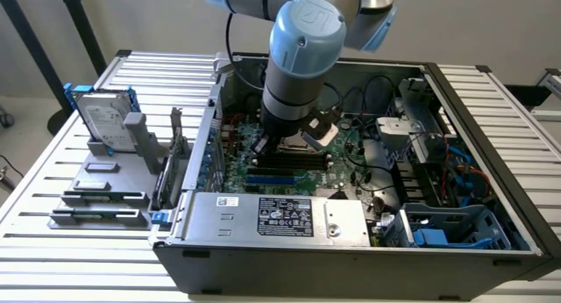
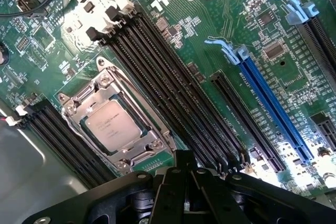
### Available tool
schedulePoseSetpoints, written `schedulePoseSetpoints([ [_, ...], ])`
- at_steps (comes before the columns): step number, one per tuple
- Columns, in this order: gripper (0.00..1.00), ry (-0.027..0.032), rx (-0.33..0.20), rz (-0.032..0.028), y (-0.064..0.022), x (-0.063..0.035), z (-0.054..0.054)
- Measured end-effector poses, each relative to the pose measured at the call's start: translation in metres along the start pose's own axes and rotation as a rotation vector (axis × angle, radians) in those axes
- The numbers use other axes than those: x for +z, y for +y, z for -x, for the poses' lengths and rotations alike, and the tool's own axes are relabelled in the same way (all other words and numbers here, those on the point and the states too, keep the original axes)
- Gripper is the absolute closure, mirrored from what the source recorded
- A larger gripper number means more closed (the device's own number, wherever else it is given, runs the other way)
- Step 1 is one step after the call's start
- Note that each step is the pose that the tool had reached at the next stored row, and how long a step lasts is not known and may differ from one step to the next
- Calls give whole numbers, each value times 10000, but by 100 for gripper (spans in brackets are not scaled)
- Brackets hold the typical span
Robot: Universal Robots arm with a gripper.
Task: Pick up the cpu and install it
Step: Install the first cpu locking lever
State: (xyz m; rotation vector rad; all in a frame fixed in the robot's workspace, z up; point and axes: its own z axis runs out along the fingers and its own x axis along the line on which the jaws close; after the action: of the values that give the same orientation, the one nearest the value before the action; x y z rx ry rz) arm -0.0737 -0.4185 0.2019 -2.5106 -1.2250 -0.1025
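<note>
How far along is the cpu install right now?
Mostly done, it seems: the cpu already sits in the socket frame on the motherboard. Nothing appears to be in the gripper, which is beside the socket inside the computer case. Whether the socket latch is closed cannot be told.

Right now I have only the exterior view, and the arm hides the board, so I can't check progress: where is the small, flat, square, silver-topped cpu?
Observer: In the wrist view, the small, square, silver-topped cpu lies flat inside the silver metal socket frame on the green motherboard.
Operator: Is the pincer touching it?
Observer: No. The black pincer is apart from the chip, and the frame's edge shows between them.
Operator: Anything in the slots next to the socket?
Observer: The long black memory slots beside it are empty.
</note>
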Motion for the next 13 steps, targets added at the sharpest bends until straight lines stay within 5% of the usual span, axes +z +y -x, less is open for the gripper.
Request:
schedulePoseSetpoints([
  [13,89,-47,-166,-39,1,16,1],
])
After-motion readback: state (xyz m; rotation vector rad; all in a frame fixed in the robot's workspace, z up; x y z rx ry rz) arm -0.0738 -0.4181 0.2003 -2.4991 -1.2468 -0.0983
